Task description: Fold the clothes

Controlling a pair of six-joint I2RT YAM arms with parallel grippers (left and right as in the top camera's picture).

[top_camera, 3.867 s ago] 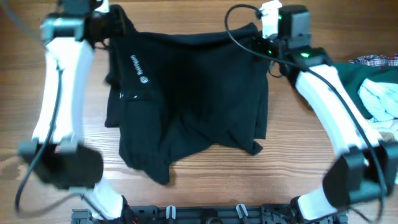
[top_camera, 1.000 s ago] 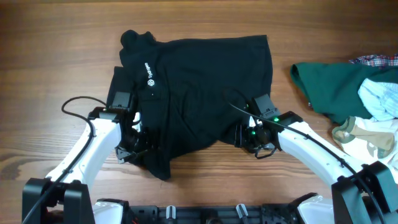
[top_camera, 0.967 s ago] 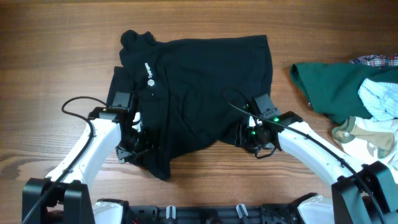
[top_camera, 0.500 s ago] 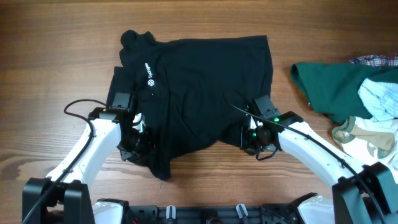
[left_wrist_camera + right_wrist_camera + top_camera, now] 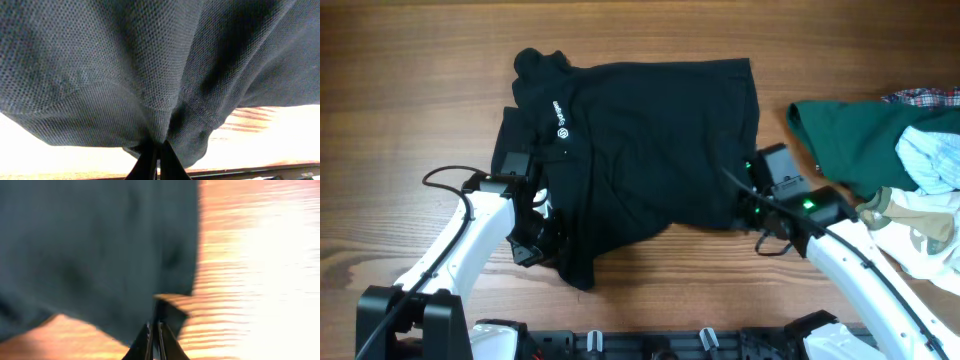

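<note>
At the near edge of the table [image 5: 410, 130], both arms reach inward to the near hem of the black polo shirt [image 5: 650, 150]. The left gripper [image 5: 544, 243] sits at the near left corner of the shirt, jaws clenched on the fabric. In the left wrist view, the two fingers [image 5: 145, 166] meet at a point with the knit hem gathered and pinched between them. The right gripper [image 5: 748, 212] sits at the near right corner, jaws also closed. The right wrist view is motion-blurred, but a flap of the shirt edge lies on the table below the closed fingers [image 5: 142, 349], which hold nothing. The shirt lies mid-table, spread but wrinkled, the near hem uneven. The white logo [image 5: 560, 113] is on the left portion, and the collar [image 5: 538, 66] is at the far left corner. To the right, apart from the shirt, lies a dark green garment [image 5: 845, 140] with a pale garment [image 5: 928, 160] resting on it. A plaid cloth [image 5: 925, 97] shows at the far right edge.
</note>
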